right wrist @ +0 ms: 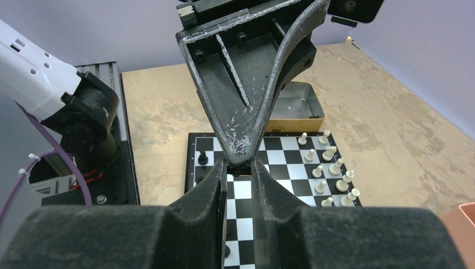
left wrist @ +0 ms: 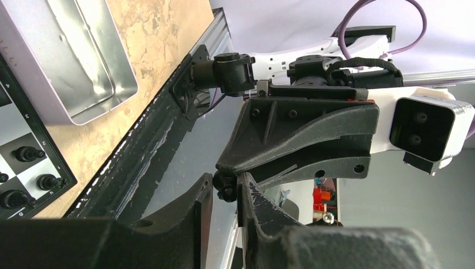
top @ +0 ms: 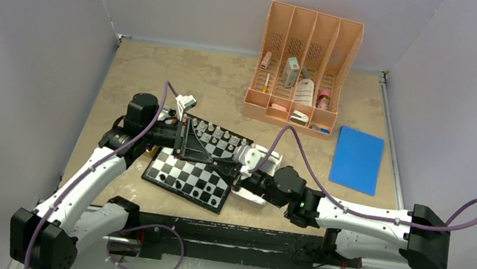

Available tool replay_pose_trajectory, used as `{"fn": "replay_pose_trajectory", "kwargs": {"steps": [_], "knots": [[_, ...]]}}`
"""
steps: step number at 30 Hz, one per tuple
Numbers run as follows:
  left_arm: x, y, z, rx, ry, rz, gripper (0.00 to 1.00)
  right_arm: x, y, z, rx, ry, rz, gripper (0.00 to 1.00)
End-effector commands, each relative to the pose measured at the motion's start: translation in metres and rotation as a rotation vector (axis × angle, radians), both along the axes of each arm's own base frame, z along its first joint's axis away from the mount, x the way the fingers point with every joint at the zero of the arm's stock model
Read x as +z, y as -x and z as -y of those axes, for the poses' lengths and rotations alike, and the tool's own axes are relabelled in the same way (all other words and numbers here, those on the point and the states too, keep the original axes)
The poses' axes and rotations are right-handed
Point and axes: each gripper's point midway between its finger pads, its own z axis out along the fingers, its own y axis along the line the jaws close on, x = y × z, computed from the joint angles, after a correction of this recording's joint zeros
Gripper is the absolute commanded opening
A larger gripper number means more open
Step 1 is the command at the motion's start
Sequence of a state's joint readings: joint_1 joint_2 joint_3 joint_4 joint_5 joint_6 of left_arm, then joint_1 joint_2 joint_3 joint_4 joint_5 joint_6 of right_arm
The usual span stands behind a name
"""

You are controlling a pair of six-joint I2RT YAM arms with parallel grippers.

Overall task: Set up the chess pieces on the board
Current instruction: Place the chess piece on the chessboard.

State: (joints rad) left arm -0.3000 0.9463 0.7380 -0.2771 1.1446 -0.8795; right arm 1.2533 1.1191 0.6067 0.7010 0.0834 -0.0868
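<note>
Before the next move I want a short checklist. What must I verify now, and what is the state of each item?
1. Black piece sits between the fingers of the left claw: ok.
2. Left claw grips it firmly: cannot tell.
3. Right claw is shut on the same piece: ok.
4. Both claws hang above the board, apart from the standing pieces: ok.
5. White pieces stand upright on their side: ok.
6. Target square is free: cannot tell.

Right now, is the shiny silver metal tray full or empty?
Empty where visible: the silver rectangular metal tray shows only bare floor; part is cropped.
</note>
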Motion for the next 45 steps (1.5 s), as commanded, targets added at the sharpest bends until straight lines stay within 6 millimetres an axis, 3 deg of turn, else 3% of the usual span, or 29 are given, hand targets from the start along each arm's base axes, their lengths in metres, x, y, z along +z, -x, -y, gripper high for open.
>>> {"fn": "replay_pose_trajectory", "kwargs": {"steps": [1,5,8,10,19,23,26,33,38,41,45], "knots": [[0.009,-0.002,0.001,0.001,0.014,0.066,0.19,0.04,0.002,0.0,0.005,-0.103,0.05,0.19],[0.008,-0.003,0.001,0.004,0.009,0.065,0.18,0.038,0.002,0.0,0.006,-0.095,0.047,0.19],[0.009,-0.004,0.001,0.011,0.006,0.064,0.27,0.035,0.003,-0.001,0.011,-0.086,0.047,0.2],[0.011,-0.005,0.001,0.015,0.007,0.072,0.28,0.033,0.003,0.0,0.009,-0.079,0.046,0.19],[0.012,-0.005,0.001,0.019,0.002,0.078,0.18,0.03,0.003,0.004,0.003,-0.078,0.045,0.19],[0.012,-0.007,0.001,0.025,0.0,0.075,0.27,0.028,0.003,0.004,0.001,-0.068,0.044,0.19],[0.014,-0.008,0.001,0.028,0.0,0.081,0.28,0.028,0.003,0.004,0.001,-0.068,0.046,0.19],[0.016,-0.007,0.001,0.027,0.002,0.085,0.17,0.023,0.002,0.003,0.0,-0.052,0.041,0.2],[0.016,-0.008,0.001,0.036,-0.002,0.085,0.28,0.02,0.002,0.003,0.0,-0.043,0.04,0.2],[0.016,-0.009,0.001,0.034,-0.001,0.089,0.22,0.02,0.002,0.002,-0.001,-0.042,0.04,0.2],[0.017,-0.008,0.001,0.03,0.0,0.096,0.08,0.019,0.001,0.001,-0.003,-0.038,0.038,0.2]]}}
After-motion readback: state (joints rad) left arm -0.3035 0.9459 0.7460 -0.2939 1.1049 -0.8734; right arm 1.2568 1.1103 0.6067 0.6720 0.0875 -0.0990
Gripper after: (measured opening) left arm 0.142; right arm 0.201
